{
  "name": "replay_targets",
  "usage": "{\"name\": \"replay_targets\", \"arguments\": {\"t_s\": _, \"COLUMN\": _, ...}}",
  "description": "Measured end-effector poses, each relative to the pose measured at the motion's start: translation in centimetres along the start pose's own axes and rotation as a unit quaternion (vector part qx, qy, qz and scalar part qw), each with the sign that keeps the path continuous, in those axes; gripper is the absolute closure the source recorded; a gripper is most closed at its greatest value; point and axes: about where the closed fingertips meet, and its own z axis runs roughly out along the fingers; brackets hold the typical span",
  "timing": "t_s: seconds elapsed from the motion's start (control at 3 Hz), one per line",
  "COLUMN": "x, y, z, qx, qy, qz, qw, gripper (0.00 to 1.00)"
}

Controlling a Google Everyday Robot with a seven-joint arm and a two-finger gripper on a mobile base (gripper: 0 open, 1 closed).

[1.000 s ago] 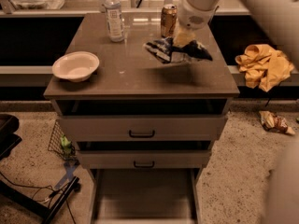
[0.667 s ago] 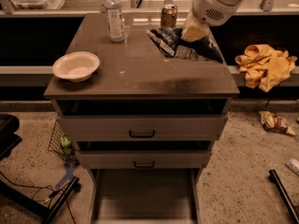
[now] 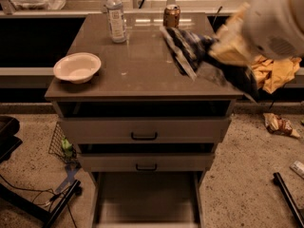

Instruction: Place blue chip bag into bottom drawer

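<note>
The blue chip bag (image 3: 186, 49) hangs in the air over the right part of the cabinet top (image 3: 137, 72), crinkled and tilted. My gripper (image 3: 227, 45) is at the middle of the bag's upper edge, above the cabinet's right edge, shut on the bag, with the pale arm rising to the upper right. The bottom drawer (image 3: 145, 198) is pulled out below the two grey-fronted drawers; its flat grey floor is bare.
On the cabinet top stand a white bowl (image 3: 77, 66) at the left, a water bottle (image 3: 115, 14) and a can (image 3: 171, 15) at the back. A yellow cloth (image 3: 278, 72) lies to the right, a brownish wrapper (image 3: 280, 125) on the floor, and a black base with cables (image 3: 28, 198) at the lower left.
My gripper has lifted the blue chip bag off the cabinet top and carried it to the right and nearer the camera.
</note>
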Motion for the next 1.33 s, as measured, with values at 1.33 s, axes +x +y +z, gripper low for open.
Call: {"name": "replay_targets", "arguments": {"t_s": 1.33, "x": 16.2, "y": 7.9, "z": 3.8, "qx": -0.096, "qy": -0.022, "qz": 0.153, "qw": 0.9833, "gripper": 1.0}}
